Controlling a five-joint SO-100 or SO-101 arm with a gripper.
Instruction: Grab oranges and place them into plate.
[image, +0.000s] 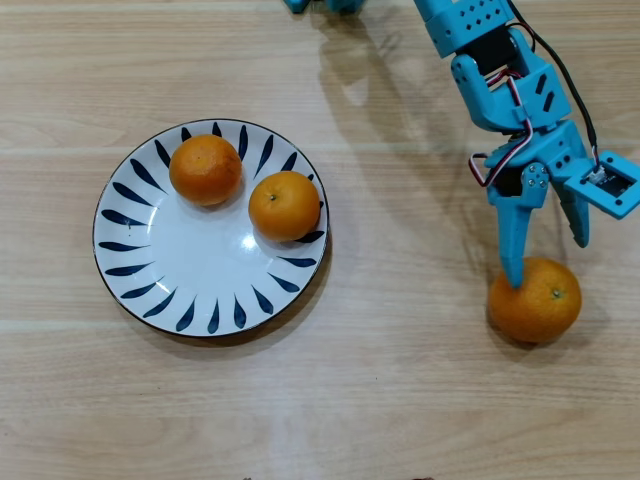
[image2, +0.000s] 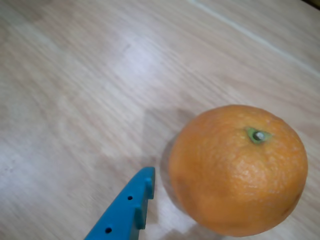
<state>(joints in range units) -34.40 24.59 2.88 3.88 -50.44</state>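
Orange three sits on bare table, well right of the plate; we see our claw part open above it.

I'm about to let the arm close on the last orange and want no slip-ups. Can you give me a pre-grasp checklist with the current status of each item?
1. Gripper open: only partly.
2. Jaws straddling the loose orange: cannot tell; one finger sits beside it, the other is out of the wrist view.
3. Orange upright and free on the table: ok.
4. Room on the plate: ok, near half bare.
5. The two oranges already plated: ok.
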